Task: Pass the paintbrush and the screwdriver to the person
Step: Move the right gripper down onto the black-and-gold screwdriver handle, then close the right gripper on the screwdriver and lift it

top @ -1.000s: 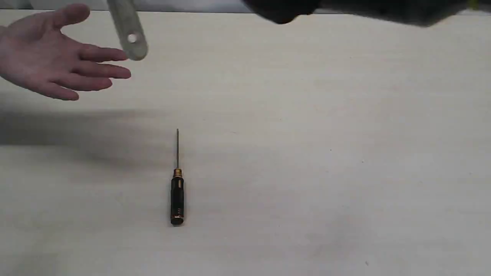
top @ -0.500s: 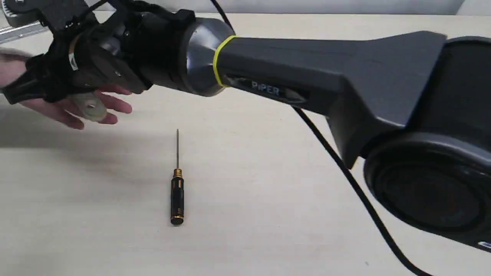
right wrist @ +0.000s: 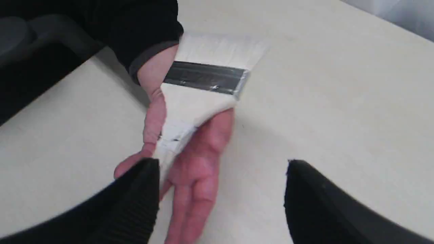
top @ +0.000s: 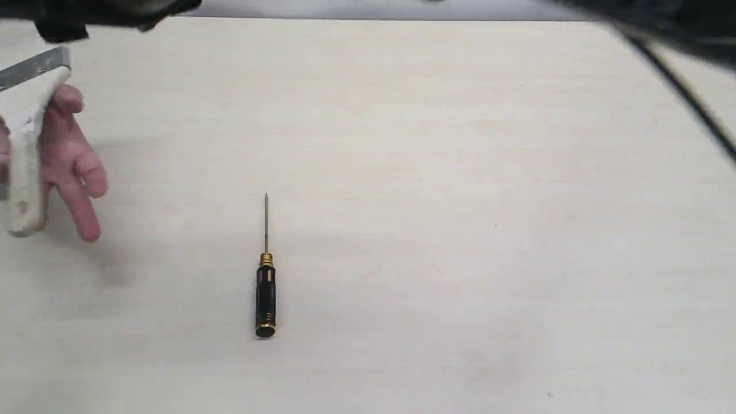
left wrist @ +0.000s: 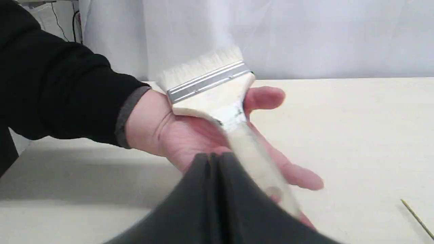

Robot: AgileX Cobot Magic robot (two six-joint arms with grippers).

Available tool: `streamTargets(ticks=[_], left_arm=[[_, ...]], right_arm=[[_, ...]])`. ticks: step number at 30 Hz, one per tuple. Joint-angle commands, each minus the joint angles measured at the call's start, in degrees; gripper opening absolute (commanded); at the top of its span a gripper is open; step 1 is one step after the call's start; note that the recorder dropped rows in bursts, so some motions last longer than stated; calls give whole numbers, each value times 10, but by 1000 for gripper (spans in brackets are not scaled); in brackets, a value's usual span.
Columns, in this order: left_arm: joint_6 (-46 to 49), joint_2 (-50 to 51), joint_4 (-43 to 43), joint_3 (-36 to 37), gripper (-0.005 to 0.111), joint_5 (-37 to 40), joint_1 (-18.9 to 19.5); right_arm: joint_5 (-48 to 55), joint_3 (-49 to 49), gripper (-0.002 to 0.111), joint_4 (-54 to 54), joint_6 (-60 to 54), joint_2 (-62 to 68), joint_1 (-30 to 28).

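Exterior view: high, steep down on table (top: 460, 144), screwdriver (top: 265, 287) mid-frame. Left wrist view: close, low, near level, facing paintbrush (left wrist: 210, 84) in person's hand (left wrist: 190, 135). Right wrist view: close above same paintbrush, angled down. All three share paintbrush and hand

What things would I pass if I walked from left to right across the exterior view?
The person's hand holding the paintbrush → the screwdriver → the black cable at the far right.

Pale wooden table (top: 460, 144), only the screwdriver (top: 265, 293) (black-handled, gold-collared) flat on it.
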Motion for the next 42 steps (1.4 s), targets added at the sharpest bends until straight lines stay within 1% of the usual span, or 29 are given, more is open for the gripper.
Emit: streamTargets(ticks=[1,4,8,11,16,28,35,42], left_arm=[[-1,-1,0,1,0,-4,-5],[-1,-1,-1,1,0,-4,-5],[-1,-1,-1,1,0,-2,-5],[-1,-1,-2,1,0,-2,-5],[-1,-1,-2,1,0,-2,-5],[-1,-1,-2,1,0,-2,-5],[-1,-1,-2,1,0,-2,-5],[-1,-1,0,1,0,-3,-5]], right_arm=[[85,-1,57,-2,-5,-60,-1],[165,-1,57,-2,-5,-94,-1],[293,-1,57,-2,3,-105,-1],[296,0,57,0,13,-94,-1],[296,1,57,47,13,-58,-1],[296,1,57,82,13,103,-1],[296,1,49,90,13,179,-1],[296,1,49,82,13,233,-1]])
